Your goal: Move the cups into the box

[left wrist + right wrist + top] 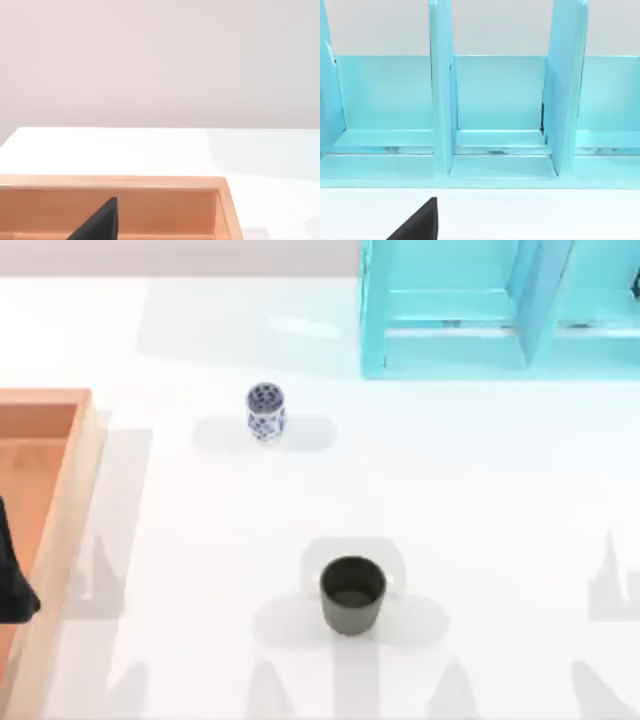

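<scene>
nothing boxed yet. white floral cup (265, 412) upper centre, olive-grey cup (351, 595) lower centre, both outside wooden box (62, 500) at left edge. left gripper (12, 580) over box, grip state impossible to tell.

Stands at one o'clock on the white worktop (480, 540): turquoise shelf frame (470, 310), upright dividers splitting it into open compartments, back edge against the pale wall (160, 60).

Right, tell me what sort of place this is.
Most likely a rendered tabletop test scene, not a real room: a plain white table against a blank wall, holding a shallow orange-brown wooden box, a turquoise shelf-like frame, and two small cups, one dark olive-grey, one white with blue flowers.
</scene>
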You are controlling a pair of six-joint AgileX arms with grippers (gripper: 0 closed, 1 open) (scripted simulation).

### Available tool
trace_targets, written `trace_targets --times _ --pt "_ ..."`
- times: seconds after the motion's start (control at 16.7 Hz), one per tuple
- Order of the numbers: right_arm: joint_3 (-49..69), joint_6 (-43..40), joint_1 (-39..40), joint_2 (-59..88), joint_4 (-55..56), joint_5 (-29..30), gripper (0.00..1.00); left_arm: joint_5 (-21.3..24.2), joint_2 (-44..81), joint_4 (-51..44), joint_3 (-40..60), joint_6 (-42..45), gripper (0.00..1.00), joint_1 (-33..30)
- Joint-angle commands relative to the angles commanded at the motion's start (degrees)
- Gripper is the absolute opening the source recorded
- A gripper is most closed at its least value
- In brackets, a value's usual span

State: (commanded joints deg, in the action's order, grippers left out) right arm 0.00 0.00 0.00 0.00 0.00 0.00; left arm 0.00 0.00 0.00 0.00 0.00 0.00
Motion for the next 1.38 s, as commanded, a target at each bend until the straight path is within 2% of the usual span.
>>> trace_targets --times 0.3,0.66,0.9,1.38 --pt "0.00 0.00 0.00 0.00 0.00 0.00 1.00 -0.13 3.38 -3.31 1.27 -0.48 1.00 -1.80" --pt "0.00 0.00 0.00 0.00 0.00 0.00 1.00 -0.41 24.71 -20.01 13.35 -5.27 1.00 -11.38" --pt "0.00 0.00 0.00 0.00 0.00 0.00 1.00 -0.06 43.94 -32.36 30.64 -12.33 1.00 -20.34" --pt "0.00 0.00 0.00 0.00 0.00 0.00 1.00 1.00 81.18 -54.32 76.58 -31.55 1.00 -38.21"
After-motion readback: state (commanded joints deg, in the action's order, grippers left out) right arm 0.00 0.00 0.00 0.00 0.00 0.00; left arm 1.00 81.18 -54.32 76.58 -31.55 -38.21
